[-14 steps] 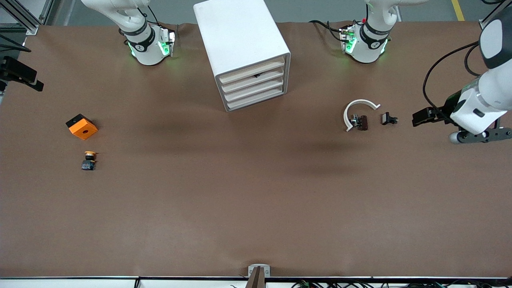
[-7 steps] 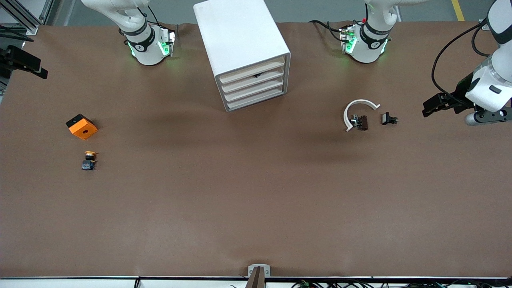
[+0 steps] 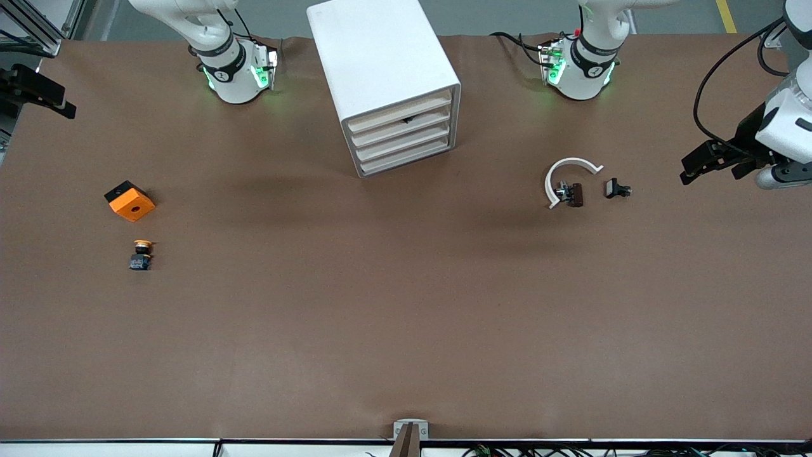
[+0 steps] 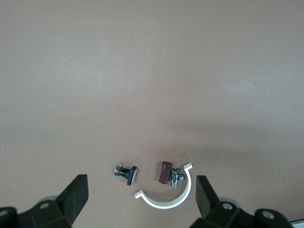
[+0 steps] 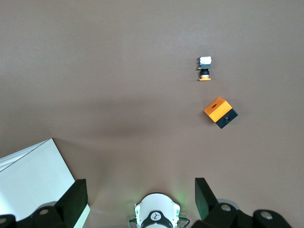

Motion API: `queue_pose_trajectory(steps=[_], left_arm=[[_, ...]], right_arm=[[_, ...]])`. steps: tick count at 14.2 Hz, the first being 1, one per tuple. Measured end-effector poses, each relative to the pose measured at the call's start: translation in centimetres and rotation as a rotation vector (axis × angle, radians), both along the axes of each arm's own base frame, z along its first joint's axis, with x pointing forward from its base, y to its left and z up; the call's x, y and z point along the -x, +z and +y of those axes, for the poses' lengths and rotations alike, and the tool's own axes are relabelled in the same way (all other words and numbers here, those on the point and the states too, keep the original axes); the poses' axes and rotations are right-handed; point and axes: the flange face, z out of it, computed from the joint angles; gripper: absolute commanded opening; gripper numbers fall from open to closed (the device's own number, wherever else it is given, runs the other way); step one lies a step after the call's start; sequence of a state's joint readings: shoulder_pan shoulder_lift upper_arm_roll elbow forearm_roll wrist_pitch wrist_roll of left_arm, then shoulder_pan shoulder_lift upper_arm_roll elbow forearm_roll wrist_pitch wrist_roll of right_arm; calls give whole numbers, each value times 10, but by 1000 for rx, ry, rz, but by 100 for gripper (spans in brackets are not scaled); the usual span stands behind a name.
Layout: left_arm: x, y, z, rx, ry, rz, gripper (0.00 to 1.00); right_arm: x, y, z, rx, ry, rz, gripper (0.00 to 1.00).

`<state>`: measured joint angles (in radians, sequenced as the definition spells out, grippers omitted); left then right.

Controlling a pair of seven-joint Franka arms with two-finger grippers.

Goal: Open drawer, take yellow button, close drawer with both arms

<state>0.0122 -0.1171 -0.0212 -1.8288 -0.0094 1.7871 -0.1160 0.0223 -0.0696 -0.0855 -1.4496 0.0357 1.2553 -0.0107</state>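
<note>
The button [image 3: 141,254], with an orange cap on a dark body, lies on the brown table toward the right arm's end; it also shows in the right wrist view [image 5: 205,69]. The white drawer cabinet [image 3: 387,82] stands between the arm bases, and all its drawer fronts [image 3: 403,136] are shut. My left gripper [image 3: 704,162] hangs open and empty over the left arm's end of the table; in the left wrist view [image 4: 141,192] its jaws stand wide apart. My right gripper [image 3: 38,95] is over the table's edge at the right arm's end, open and empty [image 5: 141,194].
An orange square block [image 3: 129,201] with a hole lies beside the button, farther from the front camera. A white half ring [image 3: 568,171], a brown part [image 3: 575,195] and a small black part [image 3: 616,188] lie toward the left arm's end.
My left gripper has drawn back toward the table's edge at the left arm's end, away from the white ring. My right gripper has drifted slightly toward the arm bases. Nothing on the table moved.
</note>
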Motion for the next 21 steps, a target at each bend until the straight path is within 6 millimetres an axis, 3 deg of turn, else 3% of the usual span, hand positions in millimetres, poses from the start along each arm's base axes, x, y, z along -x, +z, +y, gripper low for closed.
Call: queue_pose_trajectory(steps=[7, 12, 21], left_arm=[[3, 55, -9, 3, -18, 15, 100], [-10, 50, -11, 3, -21, 42, 100], [-11, 48, -6, 2, -47, 49, 100]], right_arm=[[14, -1, -12, -10, 64, -30, 100], [27, -1, -12, -12, 70, -63, 100], [29, 2, -26, -15, 77, -87, 100]])
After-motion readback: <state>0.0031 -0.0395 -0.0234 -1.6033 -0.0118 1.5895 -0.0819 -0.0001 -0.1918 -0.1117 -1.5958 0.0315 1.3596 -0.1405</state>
